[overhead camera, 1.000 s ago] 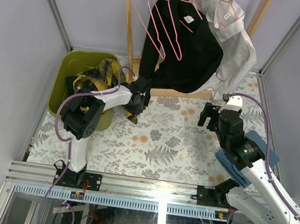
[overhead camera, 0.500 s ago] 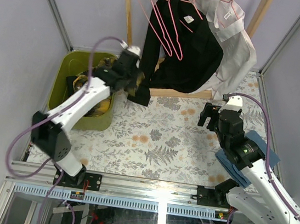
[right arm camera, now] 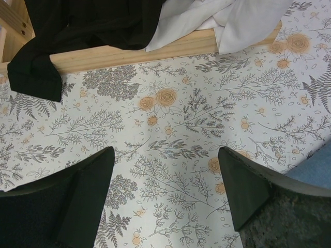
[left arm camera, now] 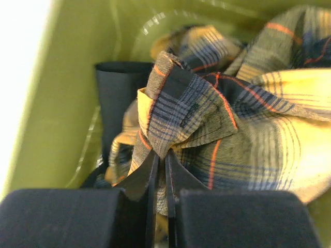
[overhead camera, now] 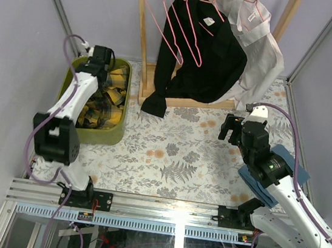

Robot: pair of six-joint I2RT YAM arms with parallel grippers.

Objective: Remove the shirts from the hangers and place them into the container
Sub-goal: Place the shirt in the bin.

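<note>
Left jaws are pinched shut on a fold of the plaid shirt (left arm camera: 217, 119), already down inside the green container (left arm camera: 57, 103), probably so it can be dropped there, while the right jaws hang wide open and empty over the worktop (right arm camera: 170, 134).

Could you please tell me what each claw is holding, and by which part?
The left claw pinches a fold of the plaid shirt; the right claw is open, holding nothing.

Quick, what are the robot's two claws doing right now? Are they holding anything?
Left gripper: closed, pinching the plaid shirt inside the container.
Right gripper: open, holding nothing.
</note>
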